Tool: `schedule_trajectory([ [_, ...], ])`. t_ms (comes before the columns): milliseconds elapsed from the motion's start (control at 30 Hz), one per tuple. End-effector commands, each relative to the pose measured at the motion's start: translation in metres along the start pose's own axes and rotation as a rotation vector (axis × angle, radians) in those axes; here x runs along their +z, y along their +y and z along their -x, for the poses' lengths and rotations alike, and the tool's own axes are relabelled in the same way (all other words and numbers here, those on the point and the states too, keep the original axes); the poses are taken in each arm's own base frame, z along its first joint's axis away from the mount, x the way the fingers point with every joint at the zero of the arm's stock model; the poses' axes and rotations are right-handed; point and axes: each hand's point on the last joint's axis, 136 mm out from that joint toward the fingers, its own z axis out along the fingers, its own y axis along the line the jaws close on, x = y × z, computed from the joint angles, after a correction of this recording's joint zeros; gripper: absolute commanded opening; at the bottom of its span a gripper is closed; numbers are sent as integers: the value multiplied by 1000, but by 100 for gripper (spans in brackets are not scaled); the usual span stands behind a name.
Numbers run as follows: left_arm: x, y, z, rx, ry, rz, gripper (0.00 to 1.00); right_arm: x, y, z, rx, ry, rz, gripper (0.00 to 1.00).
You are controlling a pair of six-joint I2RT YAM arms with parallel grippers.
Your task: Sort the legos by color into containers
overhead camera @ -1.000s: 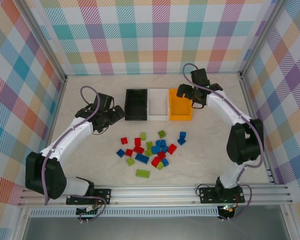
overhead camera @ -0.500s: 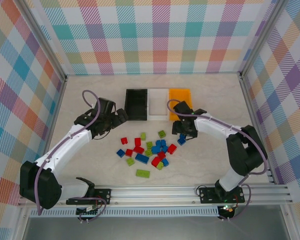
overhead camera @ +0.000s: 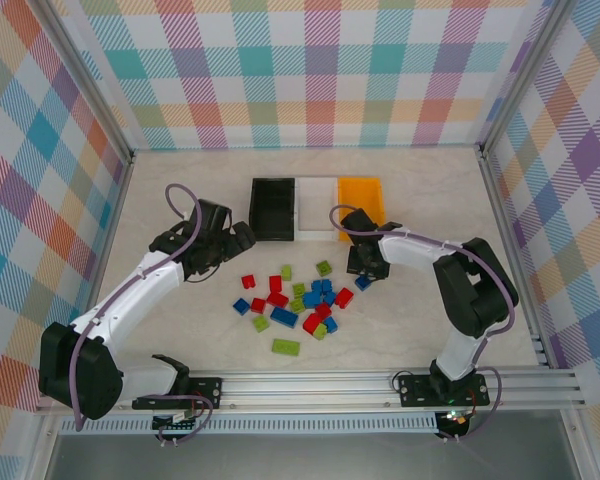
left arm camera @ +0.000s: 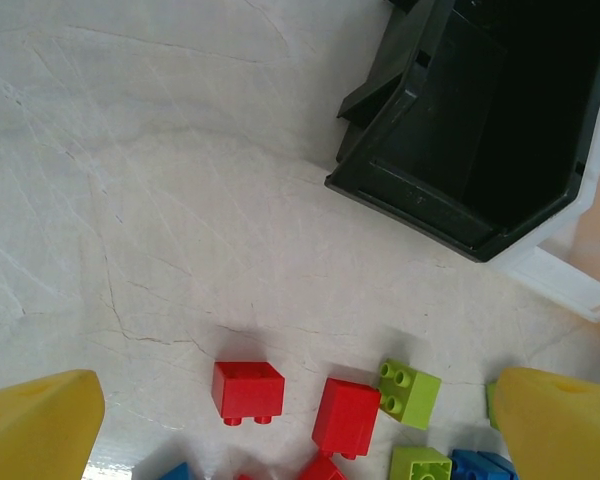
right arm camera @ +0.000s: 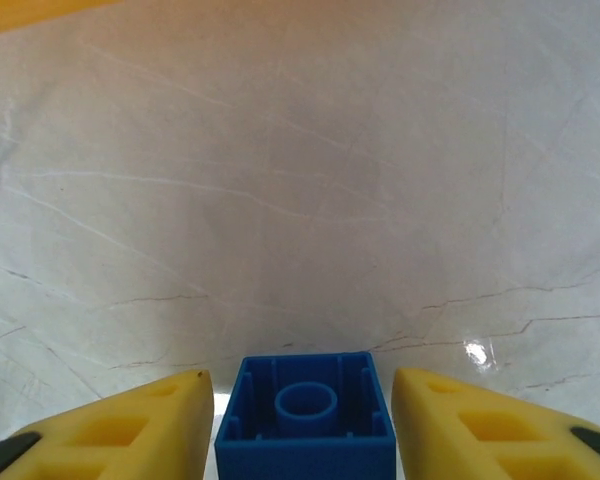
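1. In the top view, three joined containers stand in a row at the far middle of the table (overhead camera: pixel 540 250): a black bin (overhead camera: pixel 272 210), a white bin (overhead camera: pixel 317 212) and an orange bin (overhead camera: pixel 361 198), left to right.
2. The legos (overhead camera: pixel 300 297) lie loose on the table just in front of the bins, a mixed cluster of red, blue and lime green.
3. The left gripper (overhead camera: pixel 238 240) hangs well above the table beside the black bin's near left corner, well apart from the cluster's middle.
4. Its wrist camera adds what the top view cannot. The yellow fingers (left arm camera: pixel 35 430) are spread wide with nothing between them. Ahead of them sit two red bricks (left arm camera: pixel 248 390) and a lime brick (left arm camera: pixel 410 392), with the black bin's tilted front wall beyond.
5. The right gripper (overhead camera: pixel 365 266) is down at the table by the orange bin's near edge, at the cluster's right fringe; from above, its body hides what lies under it.
6. The right wrist camera shows a blue brick (right arm camera: pixel 305 425) lying studs-down, its hollow underside up. It sits between the two yellow fingertips (right arm camera: pixel 130 430), which stand right against both its sides. I cannot tell whether the jaws actually squeeze it.
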Motion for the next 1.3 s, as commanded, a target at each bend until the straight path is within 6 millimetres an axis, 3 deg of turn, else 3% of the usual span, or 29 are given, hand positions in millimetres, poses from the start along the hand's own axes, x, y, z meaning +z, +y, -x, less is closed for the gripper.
schedule_trajectory([
  [0, -3, -1, 1, 14, -16, -9, 100, -2, 2, 6, 11, -26, -4, 44],
  [167, -4, -2, 2, 14, -19, -8, 100, -18, 5, 17, 4, -72, 23, 34],
  [267, -4, -2, 2, 13, -19, -8, 100, -38, 10, 29, -9, -116, 53, 32],
  [400, -4, 3, 0, 3, -11, 17, 100, -79, 20, 63, -39, -215, 106, 32],
  [467, -3, 11, -2, -8, -7, 50, 100, -88, 19, 84, -31, -239, 105, 32],
  [567, 0, 17, -10, -16, 15, 60, 100, -85, 20, 118, -3, -251, 113, 33],
  [700, 5, 26, -23, -43, 48, 80, 100, -64, 21, 161, 15, -235, 77, 34],
  [833, 6, 39, -32, -55, 64, 113, 100, -40, 29, 186, 16, -209, 87, 35],
  [933, 4, 49, -37, -59, 68, 141, 99, -35, 39, 200, 1, -217, 107, 41],
  [1100, 5, 58, -43, -57, 89, 183, 98, -58, 53, 217, -7, -269, 172, 66],
  [1267, 22, 48, -48, -48, 140, 170, 89, -92, 56, 207, -19, -336, 235, 66],
])
